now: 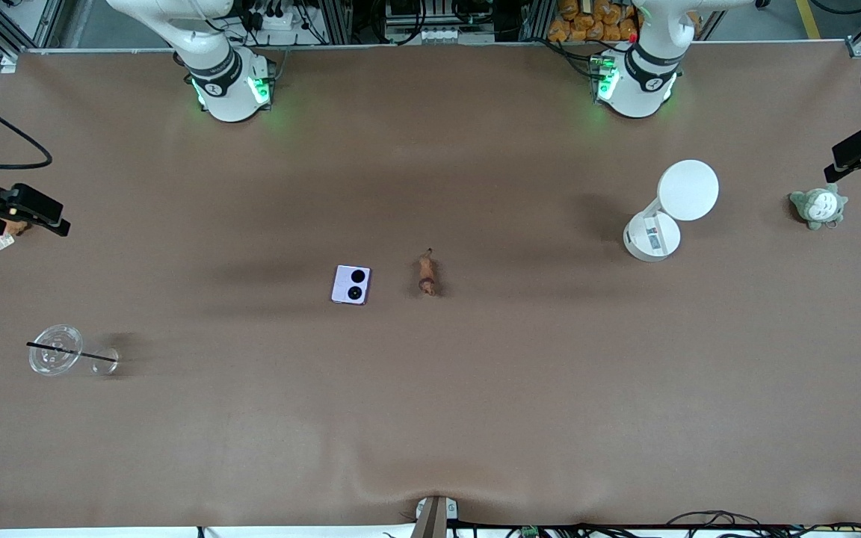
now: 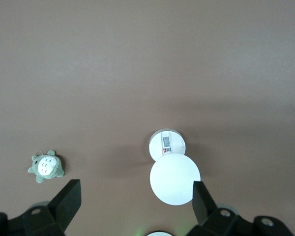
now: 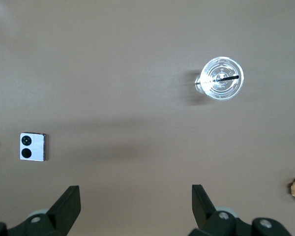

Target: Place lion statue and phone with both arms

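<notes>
The lion statue, a tiny slim orange-brown figurine, lies on the table's middle. The pale lilac phone lies flat beside it toward the right arm's end, its two black circles facing up. It also shows in the right wrist view. My right gripper is open and empty, high above bare table between the phone and a clear cup. My left gripper is open and empty, high above the table by a white stand. Both grippers show in the front view, at its side edges.
A white cylinder with a round white disc stands toward the left arm's end, with a grey-green plush beside it. A clear cup with a black straw and a brown plush lie at the right arm's end.
</notes>
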`<state>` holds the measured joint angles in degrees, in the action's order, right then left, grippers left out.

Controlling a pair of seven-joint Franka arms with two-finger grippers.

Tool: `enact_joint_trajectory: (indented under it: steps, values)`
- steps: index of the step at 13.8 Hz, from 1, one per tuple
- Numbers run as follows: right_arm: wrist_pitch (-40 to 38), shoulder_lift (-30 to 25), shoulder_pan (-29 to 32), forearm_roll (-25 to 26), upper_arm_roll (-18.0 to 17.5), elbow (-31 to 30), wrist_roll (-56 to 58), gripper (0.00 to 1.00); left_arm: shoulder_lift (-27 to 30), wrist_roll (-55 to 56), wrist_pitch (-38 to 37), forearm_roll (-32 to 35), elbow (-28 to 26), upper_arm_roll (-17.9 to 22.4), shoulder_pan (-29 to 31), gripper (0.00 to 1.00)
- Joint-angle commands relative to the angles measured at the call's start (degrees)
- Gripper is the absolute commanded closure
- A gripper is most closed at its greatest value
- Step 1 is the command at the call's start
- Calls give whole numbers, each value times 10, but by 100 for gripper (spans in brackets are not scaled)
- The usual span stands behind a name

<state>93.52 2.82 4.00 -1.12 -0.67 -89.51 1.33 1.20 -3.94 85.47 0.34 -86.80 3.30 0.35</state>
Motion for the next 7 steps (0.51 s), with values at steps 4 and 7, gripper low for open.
enact_joint_trajectory:
  steps: [4,7]
  values:
    - [0,5,6,-4,-1,8,-3,0,-8,-10,-5,1,9,-7,5,0]
    - [0,5,7,-5,-1,8,-3,0,-15,-11,-16,-1,-5,-14,0,0]
